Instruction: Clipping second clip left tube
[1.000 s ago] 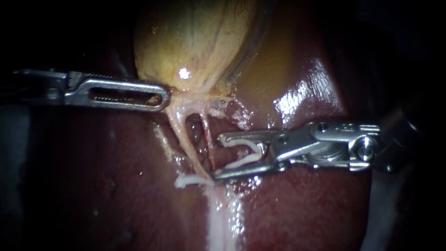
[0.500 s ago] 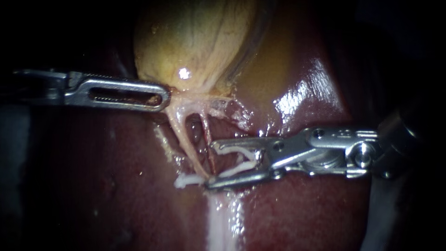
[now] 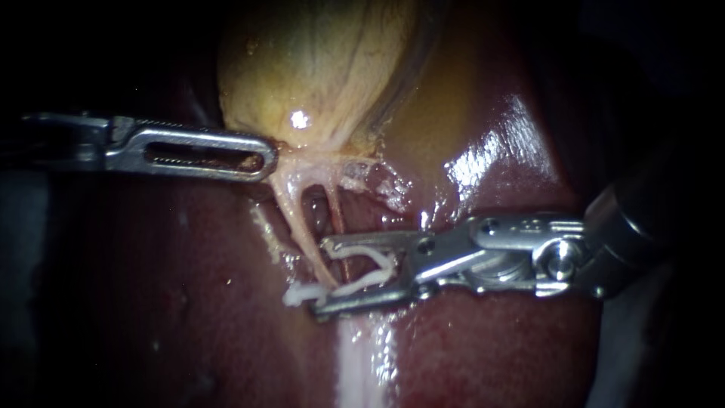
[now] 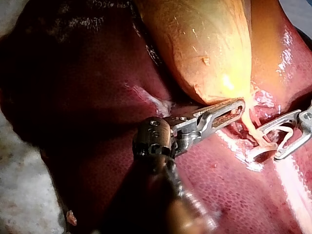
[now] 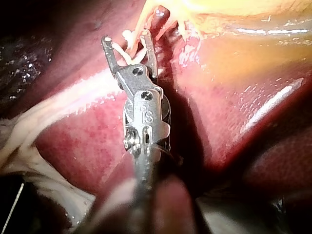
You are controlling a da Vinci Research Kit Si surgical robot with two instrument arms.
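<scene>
loaded clip point(image 3: 366, 279) at left tube point(image 3: 297, 227)

right instrument point(image 3: 319, 277): jaws spread, carrying the loaded clip, tips at the left tube just far of the placed clip point(image 3: 298, 295). left instrument point(image 3: 264, 160) clamps the gallbladder neck point(image 3: 310, 147). tube looks thin, soft, slick, tearable: take it mid-span, square.

surgical bench, a lab set-up. the liver point(image 4: 97, 122) with its gallbladder point(image 4: 209, 44) lies as a loose organ, its edge ending on a pale mottled surface point(image 4: 19, 195) (plain in the left wrist view). two slender metal instruments work under close light: left instrument point(image 3: 268, 160) gripping the gallbladder, right instrument point(image 3: 321, 278) carrying a white clip point(image 3: 370, 278).
</scene>
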